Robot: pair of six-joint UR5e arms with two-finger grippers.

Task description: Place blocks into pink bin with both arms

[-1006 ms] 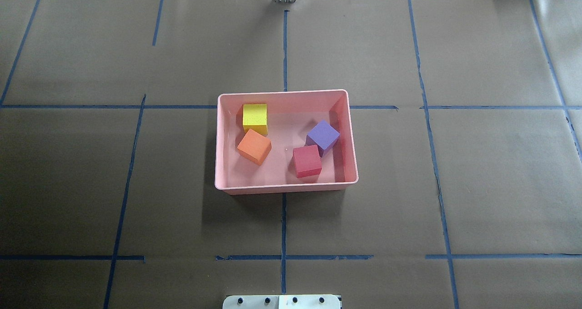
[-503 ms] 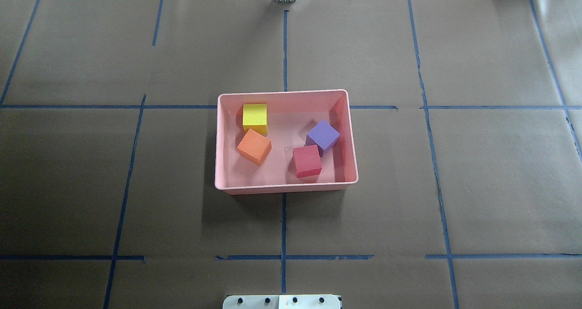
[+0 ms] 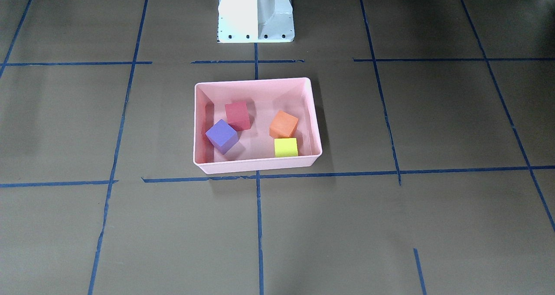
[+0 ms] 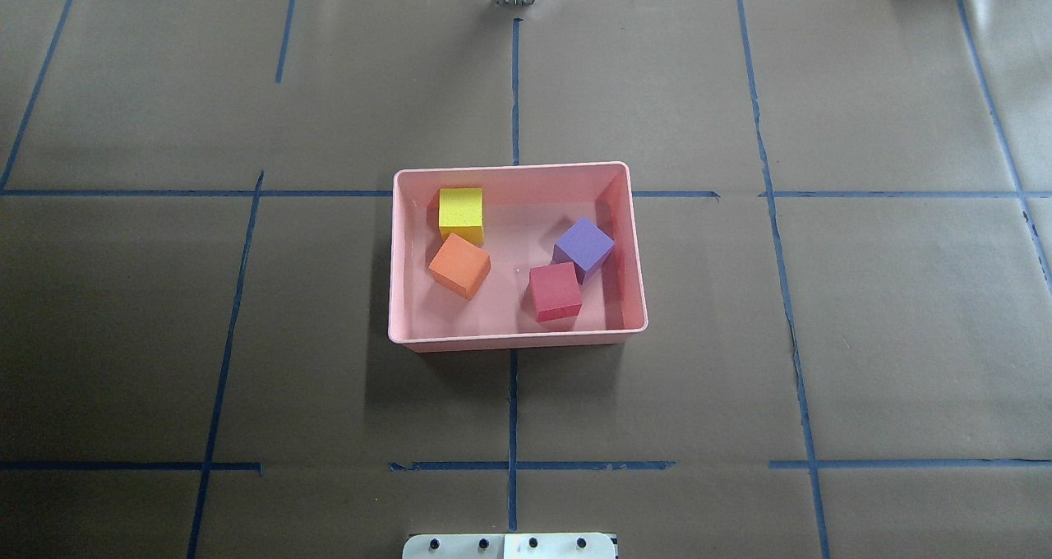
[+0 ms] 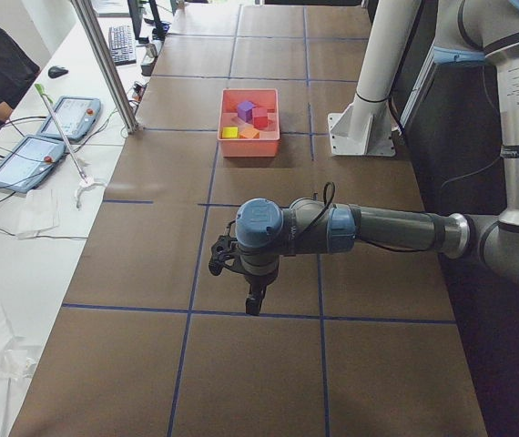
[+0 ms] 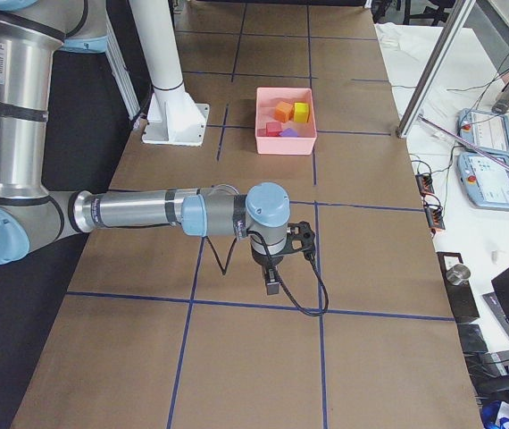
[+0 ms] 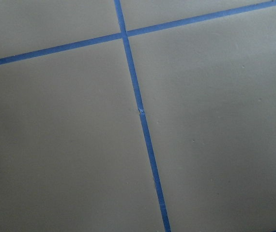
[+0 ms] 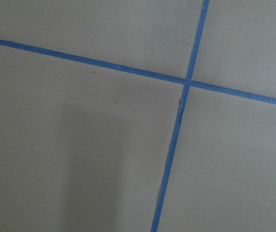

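we see the yellow block (image 4: 460, 211) and orange block (image 4: 459, 265), the purple block (image 4: 584, 247) and red block (image 4: 555, 290) lying in pairs that seem to touch inside the pink bin (image 4: 518, 341). the left gripper (image 5: 254, 305) and right gripper (image 6: 271, 284) hang over the table (image 5: 269, 382), well apart from the bin; we cannot tell how far open either is, but both grip nothing.

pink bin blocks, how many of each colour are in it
red matte foam cube: 1
purple matte foam cube: 1
yellow-green matte foam cube: 1
orange matte foam cube: 1
total: 4, all inside the shallow light-pink plastic bin
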